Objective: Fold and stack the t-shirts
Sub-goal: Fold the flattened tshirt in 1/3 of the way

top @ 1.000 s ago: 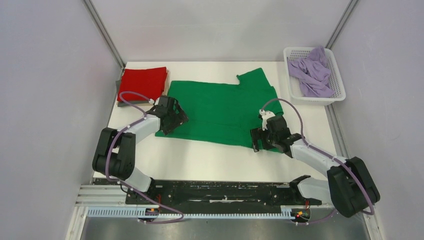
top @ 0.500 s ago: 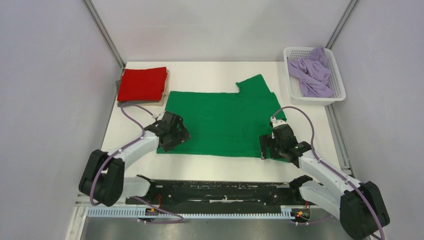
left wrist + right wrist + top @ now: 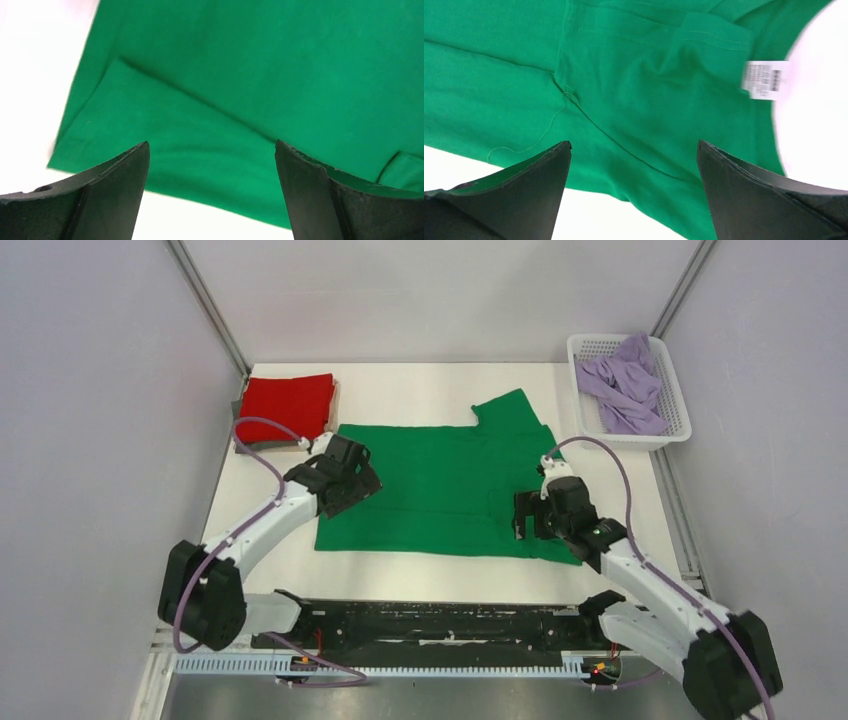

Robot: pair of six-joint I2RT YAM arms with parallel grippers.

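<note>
Green t-shirt point(image 3: 440, 485) lies spread flat on the table point(image 3: 420, 380), one sleeve poking out at its far right corner. Left gripper point(image 3: 212, 150) is over the tee's left edge, jaws spread wide, nothing pinched. Right gripper point(image 3: 634, 147) is over the tee's near right corner — also spread and empty, with the white tag point(image 3: 764, 80) close by. Red t-shirt point(image 3: 285, 408) sits folded just off the tee's far left corner. Lavender t-shirt point(image 3: 625, 390) is bunched in the white basket point(image 3: 680, 425) — beyond the tee's far right corner.
</note>
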